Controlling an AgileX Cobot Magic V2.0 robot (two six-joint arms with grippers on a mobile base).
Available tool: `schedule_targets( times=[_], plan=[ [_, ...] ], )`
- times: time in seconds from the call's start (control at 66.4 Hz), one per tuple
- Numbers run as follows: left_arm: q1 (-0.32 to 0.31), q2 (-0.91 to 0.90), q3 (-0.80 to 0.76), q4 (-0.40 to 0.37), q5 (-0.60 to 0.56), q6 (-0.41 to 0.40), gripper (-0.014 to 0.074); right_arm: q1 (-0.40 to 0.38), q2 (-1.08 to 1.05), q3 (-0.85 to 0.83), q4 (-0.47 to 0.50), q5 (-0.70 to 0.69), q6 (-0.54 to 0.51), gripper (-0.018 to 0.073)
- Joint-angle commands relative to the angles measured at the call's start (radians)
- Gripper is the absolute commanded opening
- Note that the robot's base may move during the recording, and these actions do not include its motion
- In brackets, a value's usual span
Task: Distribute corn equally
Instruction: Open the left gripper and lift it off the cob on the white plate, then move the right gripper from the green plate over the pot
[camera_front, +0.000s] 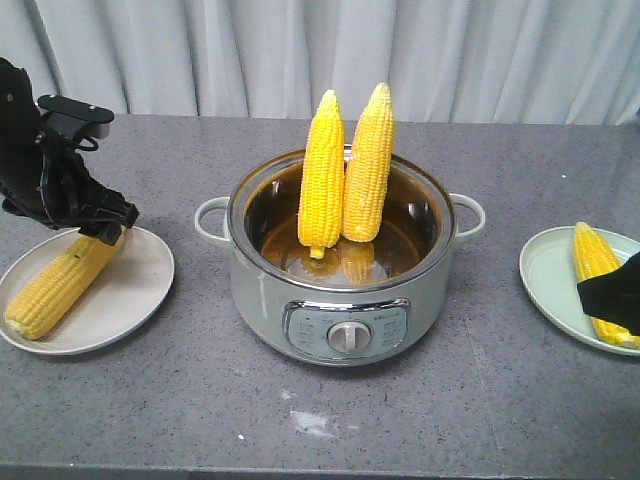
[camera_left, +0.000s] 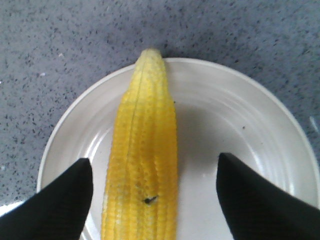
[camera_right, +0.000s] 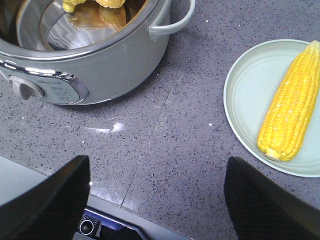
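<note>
**Left gripper (camera_left: 153, 161) and right gripper (camera_right: 157, 160): both with fingers apart**

Your left gripper is over the white plate (camera_front: 135, 290). Its two fingers stand one on each side of the left cob (camera_left: 142, 150). In the wrist view there is a narrow gap between each finger and the kernels, so the cob is not clamped. This cob lies flat on the plate, and its pale tip reaches the rim.

Your right gripper is also wide apart and holds nothing. It is above the grey table (camera_right: 165, 125), at the far right by the green plate (camera_right: 245, 95). The right cob (camera_right: 292, 110) lies flat on this green plate, well apart from the fingers.

In the front view, one standing cob (camera_front: 322, 170) and a second standing cob (camera_front: 368, 160) are upright inside the pot. They are side by side and touching, with their tips above the rim. The pot is in the middle of the table, between the two plates.
</note>
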Motion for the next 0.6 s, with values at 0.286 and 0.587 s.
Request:
schedule_targets(
  times=[0.286,0.587],
  plan=[
    [-0.005,-0.210,-0.009,-0.242,-0.114,0.159,0.0503,0.001,-0.008,-0.023,0.004,-0.046,-0.005,0.0543],
    [-0.005,-0.397,0.199,-0.362,-0.236,0.269,0.0503,0.001,-0.008,-0.023,0.004,-0.046,-0.005,0.0543]
  ],
)
